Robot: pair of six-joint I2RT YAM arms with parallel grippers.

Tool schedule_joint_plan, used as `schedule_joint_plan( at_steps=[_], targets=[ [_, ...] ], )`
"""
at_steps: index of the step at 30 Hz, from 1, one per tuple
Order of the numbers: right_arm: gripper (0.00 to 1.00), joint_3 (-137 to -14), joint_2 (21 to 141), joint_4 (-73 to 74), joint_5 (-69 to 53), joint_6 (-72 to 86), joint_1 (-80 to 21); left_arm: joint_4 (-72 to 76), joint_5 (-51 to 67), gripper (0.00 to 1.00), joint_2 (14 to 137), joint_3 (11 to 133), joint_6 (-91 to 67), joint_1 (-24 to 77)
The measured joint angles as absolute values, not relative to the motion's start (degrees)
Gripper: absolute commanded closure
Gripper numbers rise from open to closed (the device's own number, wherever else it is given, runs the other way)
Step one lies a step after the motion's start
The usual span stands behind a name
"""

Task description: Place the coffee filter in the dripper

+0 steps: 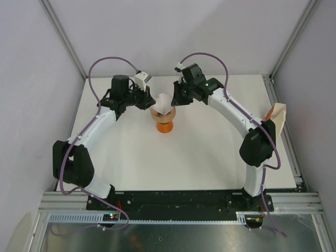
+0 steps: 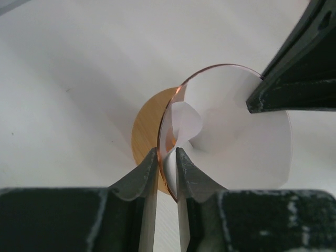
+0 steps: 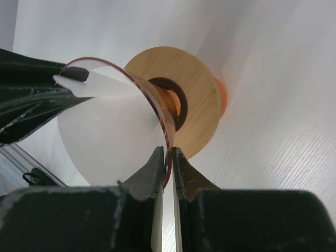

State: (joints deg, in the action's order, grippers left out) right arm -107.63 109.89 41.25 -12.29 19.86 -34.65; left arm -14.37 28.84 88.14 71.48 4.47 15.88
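The coffee filter (image 2: 236, 142) sits inside the dripper (image 2: 166, 118), which leans above the stand (image 3: 202, 94). The left end effector (image 2: 167, 170) pinches the dripper's rim, perhaps the paper too. The right end effector (image 3: 167, 163) pinches the opposite rim. An uneven release could tip the dripper onto the desk (image 3: 273, 157), or the curled paper could spring out.

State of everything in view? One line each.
coffee filter: inside the dripper, opened out, one flap curled inward.
dripper: narrow end in the stand's ring, rim pinched from both sides.
stand: upright on the table.
left gripper: shut on the dripper's rim.
right gripper: shut on the dripper's rim.
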Motion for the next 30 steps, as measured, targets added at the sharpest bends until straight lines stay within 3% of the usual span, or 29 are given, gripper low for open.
schedule_joint_plan(
  at_steps=[24,30],
  targets=[
    [1.00,-112.8,113.0,46.2,-11.7,18.4,-37.1,-31.4,29.0,0.44,88.2,75.9,4.5,16.2],
    [0.92,-113.5,113.5,47.0,-12.8,18.4,-36.9,-32.8,27.3,0.38,88.2,77.1,4.6,16.2]
  ],
)
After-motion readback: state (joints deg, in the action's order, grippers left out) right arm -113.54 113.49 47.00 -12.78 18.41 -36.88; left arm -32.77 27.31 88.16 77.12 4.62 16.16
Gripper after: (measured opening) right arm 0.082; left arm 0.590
